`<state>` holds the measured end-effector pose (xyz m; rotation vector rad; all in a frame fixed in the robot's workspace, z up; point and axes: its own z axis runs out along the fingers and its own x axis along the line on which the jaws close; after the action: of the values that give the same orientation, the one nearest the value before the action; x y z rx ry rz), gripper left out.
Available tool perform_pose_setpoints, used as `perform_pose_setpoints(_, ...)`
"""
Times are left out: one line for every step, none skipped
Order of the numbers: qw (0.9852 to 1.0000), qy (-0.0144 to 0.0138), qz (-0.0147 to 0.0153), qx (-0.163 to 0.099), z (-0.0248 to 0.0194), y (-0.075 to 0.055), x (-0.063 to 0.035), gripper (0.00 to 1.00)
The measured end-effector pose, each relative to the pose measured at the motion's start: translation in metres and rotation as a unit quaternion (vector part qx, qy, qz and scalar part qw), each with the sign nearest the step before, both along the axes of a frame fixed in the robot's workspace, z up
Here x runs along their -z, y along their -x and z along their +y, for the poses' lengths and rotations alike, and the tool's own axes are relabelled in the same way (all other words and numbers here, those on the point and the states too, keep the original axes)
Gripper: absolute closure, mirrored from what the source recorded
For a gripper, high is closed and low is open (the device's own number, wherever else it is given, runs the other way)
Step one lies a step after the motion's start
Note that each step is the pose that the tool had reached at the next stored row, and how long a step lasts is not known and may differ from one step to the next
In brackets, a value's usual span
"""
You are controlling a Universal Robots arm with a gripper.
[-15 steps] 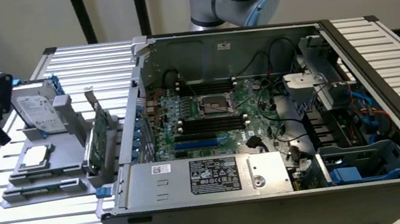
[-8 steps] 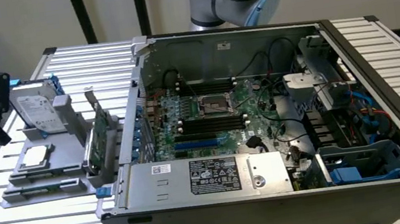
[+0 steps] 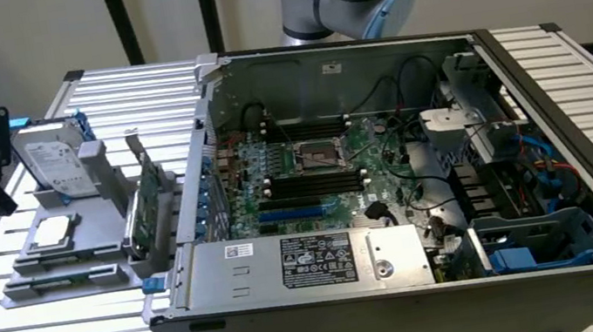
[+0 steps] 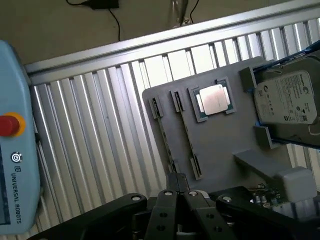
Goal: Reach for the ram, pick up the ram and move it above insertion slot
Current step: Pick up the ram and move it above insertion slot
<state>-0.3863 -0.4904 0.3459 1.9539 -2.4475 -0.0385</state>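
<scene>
Two thin green ram sticks stand on edge in the flat grey plastic holder (image 3: 95, 236), as far as you can see. Your black gripper (image 4: 178, 188) hangs above that holder, fingers pinched together, holding nothing.

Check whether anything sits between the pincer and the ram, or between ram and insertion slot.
Pincer to ram: nothing visible. Ram to insertion slot: the upright expansion card and the case wall stand between them.
</scene>
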Motion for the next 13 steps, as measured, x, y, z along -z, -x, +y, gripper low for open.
perform_pose_setpoints(1.0000,-0.0001,-0.0006,-0.009,0.0000,0.0000,0.0003,0.89)
perform_pose_setpoints(0.9998,-0.0001,-0.0012,-0.018,0.0000,0.0000,0.0005,0.89)
perform_pose_setpoints(0.9996,0.0000,-0.0017,-0.027,0.0000,0.0000,0.0005,0.89)
perform_pose_setpoints(0.9994,-0.0001,-0.0022,-0.036,0.0000,0.0000,0.0007,0.89)
perform_pose_setpoints(0.9990,-0.0001,-0.0027,-0.045,0.0000,0.0000,0.0008,0.89)
perform_pose_setpoints(0.9985,-0.0001,-0.0032,-0.054,0.0000,0.0000,0.0010,0.89)
perform_pose_setpoints(0.9980,-0.0001,-0.0037,-0.064,0.0000,0.0000,0.0012,0.89)
perform_pose_setpoints(0.9974,-0.0001,-0.0043,-0.073,0.0000,0.0000,0.0013,0.89)
perform_pose_setpoints(0.9967,-0.0001,-0.0050,-0.081,0.0000,0.0000,0.0015,0.89)
perform_pose_setpoints(0.9959,-0.0001,-0.0057,-0.090,0.0000,0.0000,0.0017,0.89)
perform_pose_setpoints(0.9950,-0.0001,-0.0064,-0.099,0.0000,0.0000,0.0019,0.89)
perform_pose_setpoints(0.9941,-0.0001,-0.0071,-0.108,0.0000,0.0000,0.0021,0.89)
perform_pose_setpoints(0.9931,-0.0001,-0.0077,-0.117,0.0000,0.0000,0.0023,0.89)
